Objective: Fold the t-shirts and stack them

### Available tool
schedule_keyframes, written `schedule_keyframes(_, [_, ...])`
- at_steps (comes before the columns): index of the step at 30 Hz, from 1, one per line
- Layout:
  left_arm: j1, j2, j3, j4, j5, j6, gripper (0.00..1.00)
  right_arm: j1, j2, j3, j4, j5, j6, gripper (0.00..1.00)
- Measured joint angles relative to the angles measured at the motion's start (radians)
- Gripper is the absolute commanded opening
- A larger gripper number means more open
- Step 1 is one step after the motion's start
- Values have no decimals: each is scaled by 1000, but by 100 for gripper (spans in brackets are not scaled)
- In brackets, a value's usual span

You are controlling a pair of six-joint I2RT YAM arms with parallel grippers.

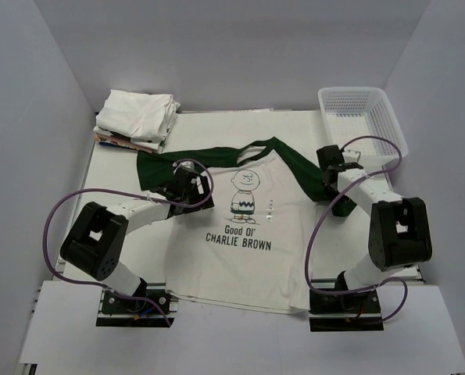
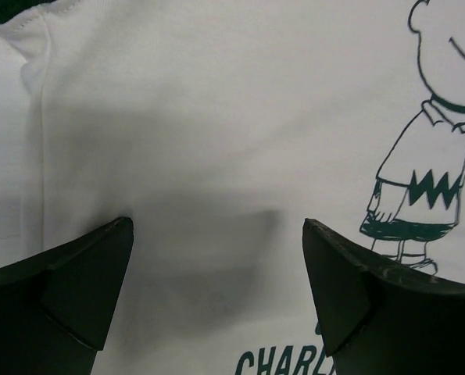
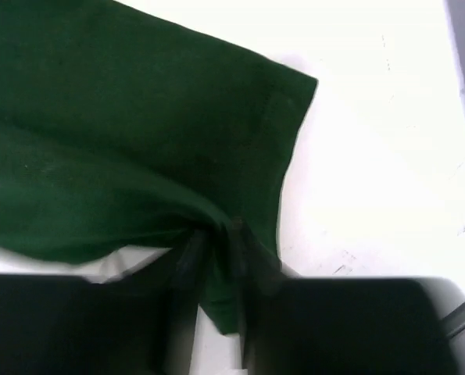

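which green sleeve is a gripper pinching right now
The sleeve beside the basket: the right gripper is shut on its bunched cloth. The other sleeve, toward the folded stack, lies free, with the left gripper open over the white chest.

Charlie Brown t-shirt (image 1: 240,262) — white cloth is looking soft and matt, sleeves showing dark green fabric. Folded t-shirts (image 1: 138,116) are looking whitish, matt, creased. Basket (image 1: 392,125) is showing smooth white plastic mesh. Left gripper (image 2: 216,226) — fingers appearing matt black, hard.
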Motion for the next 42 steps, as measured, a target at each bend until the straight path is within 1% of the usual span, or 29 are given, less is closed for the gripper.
schedule_keyframes(2, [0, 1, 11, -25, -10, 31, 100, -19, 45, 45, 0, 8, -16, 62])
schedule_keyframes(3, [0, 2, 19, -47, -16, 43, 100, -21, 67, 71, 3, 5, -32, 72])
schedule_keyframes(4, [2, 3, 26, -71, -21, 53, 100, -16, 79, 90, 10, -9, -47, 88])
schedule_keyframes(5, [3, 0, 31, -91, -22, 60, 100, -6, 80, 93, 26, -32, -60, 90])
schedule_keyframes(7, [7, -14, 32, -130, -16, 71, 100, 31, 56, 80, 50, -99, -98, 90])
schedule_keyframes(10, [10, -78, 23, -178, 19, 67, 100, 91, -48, 0, 109, -227, -129, 90])
schedule_keyframes(13, [6, -185, -12, -192, 97, 44, 100, 145, -146, -44, 149, -337, -156, 90])
schedule_keyframes(15, [-4, -237, -50, -190, 174, 24, 100, 176, -146, -33, 195, -395, -173, 90])
schedule_keyframes(17, [-22, -246, -90, -191, 233, 7, 100, 197, -77, 26, 212, -434, -185, 90])
schedule_keyframes(20, [-53, -199, -136, -211, 290, -12, 100, 216, 112, 179, 252, -490, -190, 90])
schedule_keyframes(23, [-60, -173, -113, -212, 309, -38, 100, 217, 315, 354, 280, -541, -191, 90])
schedule_keyframes(27, [-53, -121, -60, -268, 276, -98, 100, 214, 550, 614, 284, -563, -195, 90])
schedule_keyframes(29, [-52, -79, -11, -323, 236, -136, 100, 212, 613, 668, 284, -565, -194, 90])
schedule_keyframes(31, [-50, -19, 60, -395, 179, -159, 100, 206, 639, 673, 275, -562, -187, 90])
schedule_keyframes(33, [-43, 35, 117, -439, 118, -165, 100, 198, 636, 663, 281, -558, -170, 90])
schedule_keyframes(35, [-25, 81, 163, -465, 86, -155, 100, 186, 597, 571, 354, -554, -143, 90])
schedule_keyframes(38, [23, 219, 310, -549, 28, -126, 100, 161, 454, 343, 446, -546, -72, 90])
schedule_keyframes(40, [54, 335, 452, -623, -23, -95, 100, 147, 335, 183, 474, -536, -8, 90])
schedule_keyframes(42, [93, 449, 612, -659, -33, -38, 100, 138, 197, -4, 507, -518, 66, 90])
